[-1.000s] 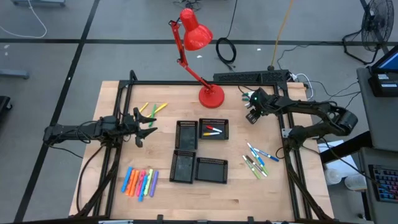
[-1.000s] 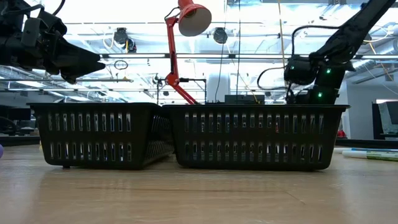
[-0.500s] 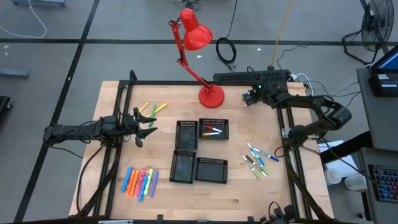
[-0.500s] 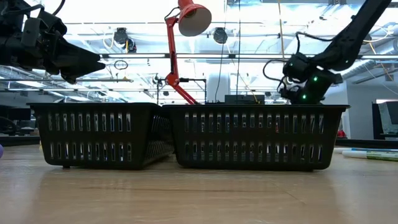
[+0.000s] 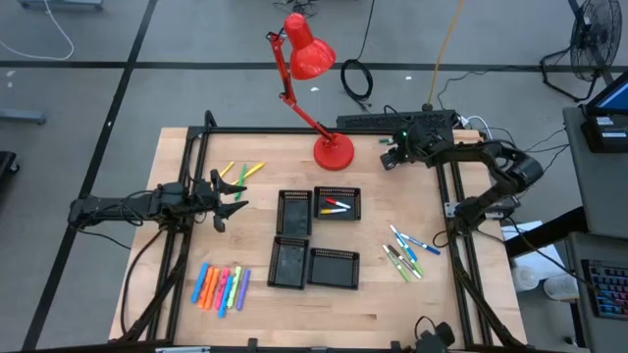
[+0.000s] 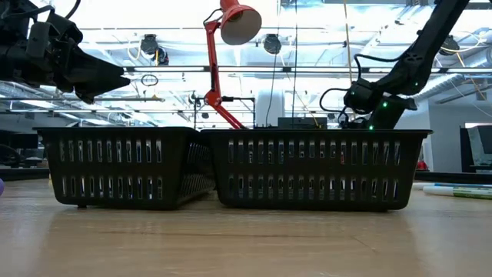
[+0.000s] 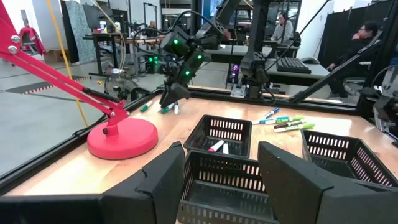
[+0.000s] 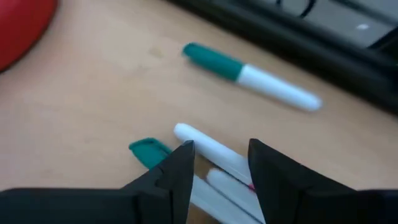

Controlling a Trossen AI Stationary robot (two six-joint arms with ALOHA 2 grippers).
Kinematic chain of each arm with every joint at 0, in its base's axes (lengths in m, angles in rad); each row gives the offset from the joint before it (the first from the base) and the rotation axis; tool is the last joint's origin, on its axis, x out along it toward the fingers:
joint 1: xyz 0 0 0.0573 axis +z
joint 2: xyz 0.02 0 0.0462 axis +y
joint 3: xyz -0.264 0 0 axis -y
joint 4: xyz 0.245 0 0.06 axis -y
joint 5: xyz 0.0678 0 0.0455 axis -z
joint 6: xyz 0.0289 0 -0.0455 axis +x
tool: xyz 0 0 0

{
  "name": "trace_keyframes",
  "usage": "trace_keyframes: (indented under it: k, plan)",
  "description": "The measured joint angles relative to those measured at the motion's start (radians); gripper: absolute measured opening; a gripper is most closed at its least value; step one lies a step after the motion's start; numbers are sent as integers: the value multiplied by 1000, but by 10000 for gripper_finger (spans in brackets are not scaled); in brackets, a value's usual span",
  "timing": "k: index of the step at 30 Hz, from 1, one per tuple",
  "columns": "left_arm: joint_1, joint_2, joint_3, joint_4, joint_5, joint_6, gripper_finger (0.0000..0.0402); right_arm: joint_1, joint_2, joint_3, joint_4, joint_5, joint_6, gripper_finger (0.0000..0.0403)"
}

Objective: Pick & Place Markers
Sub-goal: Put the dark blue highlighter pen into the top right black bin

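Markers lie in groups on the table: yellow-green ones far left, neon ones near left, blue-green ones right, and some in a black tray. At the far right corner my right gripper slants down, open. In its wrist view its fingers stand on either side of a white marker lying flat on the wood beside another. A green-capped marker lies just beyond. My left gripper waits open and level at the table's left. My right gripper has one finger on each side of the white marker's barrel, near its bare end. It comes slanting down from above, and the marker lies flat on the table. Whether the fingers touch it I cannot tell.
Four black mesh trays stand at the table's middle. The red lamp's base sits just left of my right gripper. A black frame rail and cables run along the far right edge. People sit beyond the table.
My right gripper has gone toward the table's far edge to the markers beside the lamp base, turning a little.
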Motion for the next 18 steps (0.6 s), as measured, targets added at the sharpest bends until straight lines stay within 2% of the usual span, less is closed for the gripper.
trace_keyframes:
  k: [6,9,14,18]
  plan:
    - [0,0,0,0,0,0,209,29,-57,-2,-94,-41,-1,137]
    - [0,0,0,0,0,0,209,38,-95,-4,-53,-35,12,136]
    - [0,0,0,0,0,0,209,38,-108,2,109,69,47,136]
    - [0,0,0,0,0,0,209,13,-38,63,84,95,47,136]
